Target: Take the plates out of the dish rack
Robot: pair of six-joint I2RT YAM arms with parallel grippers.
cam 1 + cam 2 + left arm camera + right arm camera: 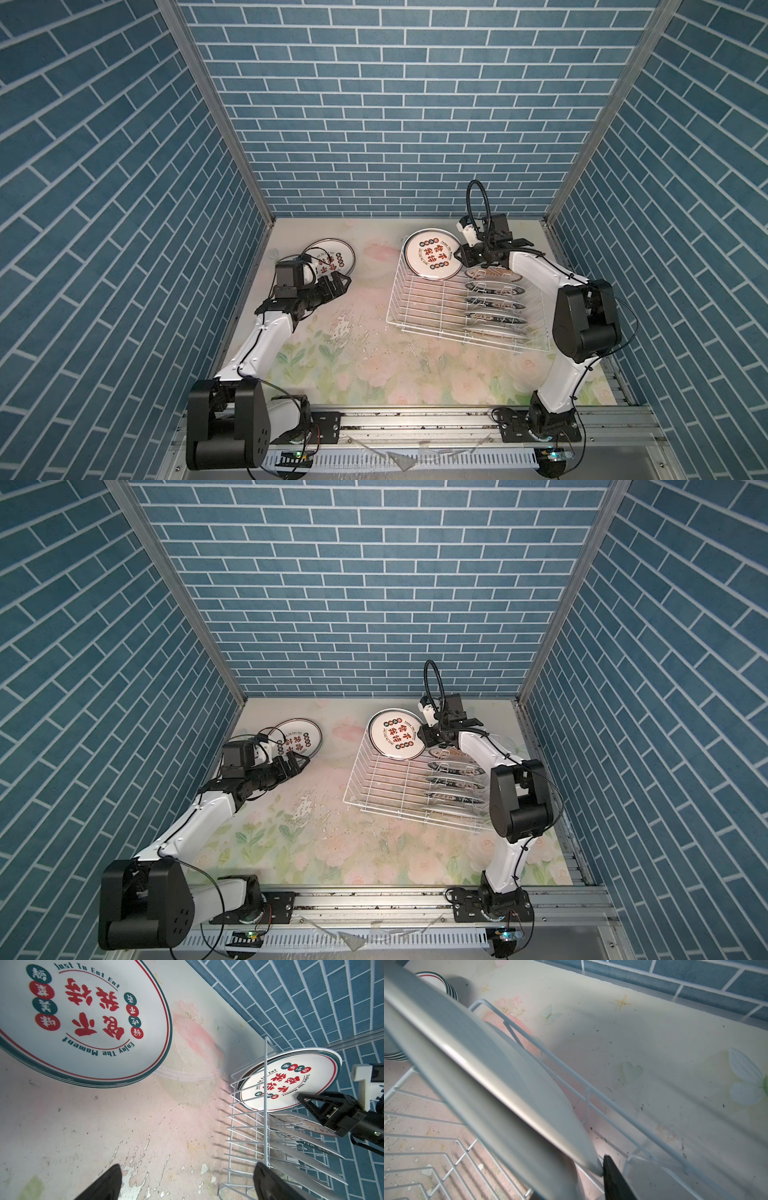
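Past the near rail, in both top views, the right gripper is clenched on a red-lettered plate at the far end of the dish rack; a straight lift clear of the rack is advised. In the left wrist view the left gripper is spread, empty, beside stacked plates on the worn floral bench, blue tile behind.

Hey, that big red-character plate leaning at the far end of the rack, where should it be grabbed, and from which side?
Take the big plate by its rim on the robot's right, jaws straddling the edge. It leans on edge in the dish rack, lower rim behind the wires, while that side stands clear; the right gripper is there.
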